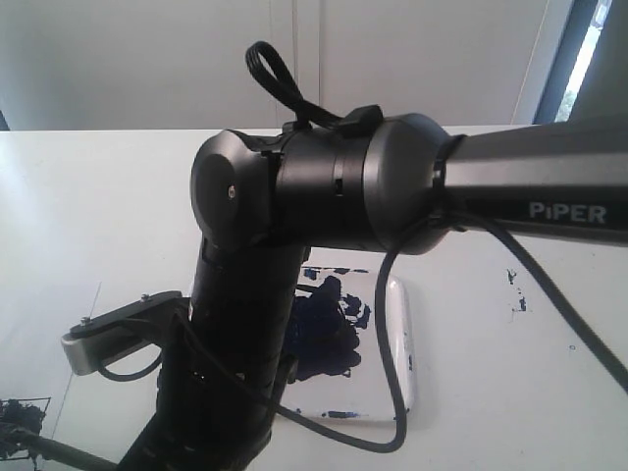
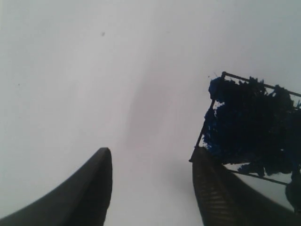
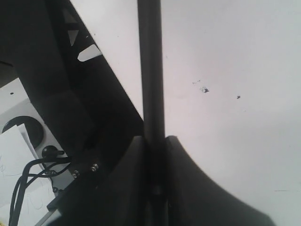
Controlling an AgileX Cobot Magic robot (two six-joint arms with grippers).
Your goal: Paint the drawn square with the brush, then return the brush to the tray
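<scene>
My right gripper (image 3: 154, 141) is shut on the brush (image 3: 150, 70), whose slim black handle runs straight out between the fingers and leaves the frame; its bristles are out of sight. The drawn square (image 2: 254, 127), a thin black outline blotched with dark blue paint, lies on white paper beside one finger of my open left gripper (image 2: 153, 157), which holds nothing. The exterior view shows the square (image 1: 20, 420) at the lower left edge. The tray (image 1: 400, 343) is white with a dark blue blotch, and the right arm (image 1: 324, 186) half hides it. Neither gripper shows in the exterior view.
The right arm's elbow and its loose cable (image 1: 392, 294) fill the middle of the exterior view. Paint specks (image 1: 515, 289) dot the white table to the right of the tray. Dark arm hardware and cables (image 3: 47, 155) stand beside the right gripper.
</scene>
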